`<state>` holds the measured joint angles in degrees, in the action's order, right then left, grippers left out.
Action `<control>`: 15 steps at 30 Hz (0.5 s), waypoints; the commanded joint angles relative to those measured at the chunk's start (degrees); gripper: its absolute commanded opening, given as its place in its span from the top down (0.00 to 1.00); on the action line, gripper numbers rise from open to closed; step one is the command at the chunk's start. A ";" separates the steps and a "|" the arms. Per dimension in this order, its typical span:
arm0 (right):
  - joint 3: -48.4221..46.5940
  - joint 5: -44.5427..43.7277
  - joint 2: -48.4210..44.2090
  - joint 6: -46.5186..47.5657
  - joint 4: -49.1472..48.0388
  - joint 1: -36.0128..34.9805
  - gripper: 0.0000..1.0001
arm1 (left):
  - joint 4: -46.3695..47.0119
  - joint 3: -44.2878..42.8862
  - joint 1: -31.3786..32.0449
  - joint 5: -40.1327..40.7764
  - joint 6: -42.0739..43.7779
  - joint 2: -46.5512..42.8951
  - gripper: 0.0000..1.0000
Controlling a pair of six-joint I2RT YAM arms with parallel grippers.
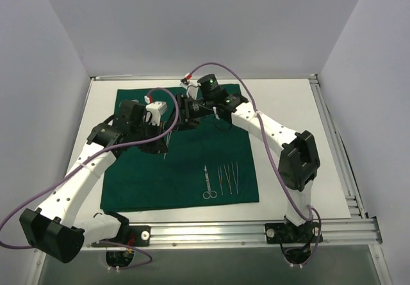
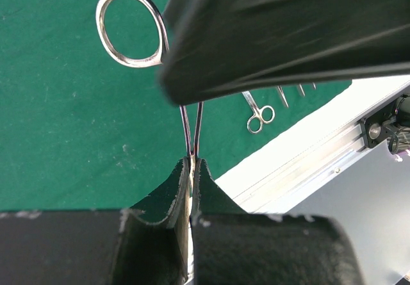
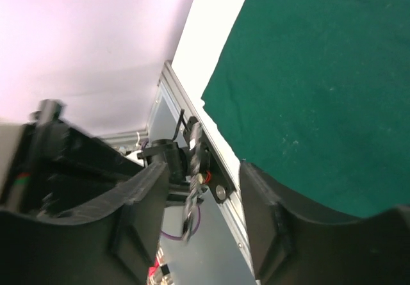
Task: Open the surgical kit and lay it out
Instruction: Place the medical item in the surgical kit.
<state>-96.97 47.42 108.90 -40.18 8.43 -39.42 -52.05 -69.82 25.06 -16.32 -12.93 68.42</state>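
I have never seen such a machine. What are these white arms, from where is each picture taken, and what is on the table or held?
These are two robot arms fixed at the near edge of a table. One picture looks down from above; the other two come from cameras on each wrist. A dark green cloth lies spread on the table, with scissors and slim tweezers or forceps laid on it. The left gripper is shut on a ring-handled steel instrument, scissors or forceps. The right gripper has its jaws apart and holds nothing visible.
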 commanded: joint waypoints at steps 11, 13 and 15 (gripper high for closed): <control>0.10 2.67 0.70 0.03 -2.25 -0.05 1.00 | 0.29 -2.16 0.61 0.14 0.45 -1.89 0.73; 4.14 3.64 -1.92 -1.29 -5.16 0.74 1.00 | 0.20 -2.51 0.52 0.41 0.27 -2.67 0.53; 7.22 5.04 -3.86 -4.00 -11.21 2.41 1.00 | 0.89 -2.51 0.43 -1.07 0.27 -3.47 0.47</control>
<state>-92.90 49.89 110.65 -41.36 4.95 -39.38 -52.90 -69.87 25.52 -15.77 -12.93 67.61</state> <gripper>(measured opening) 0.073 0.500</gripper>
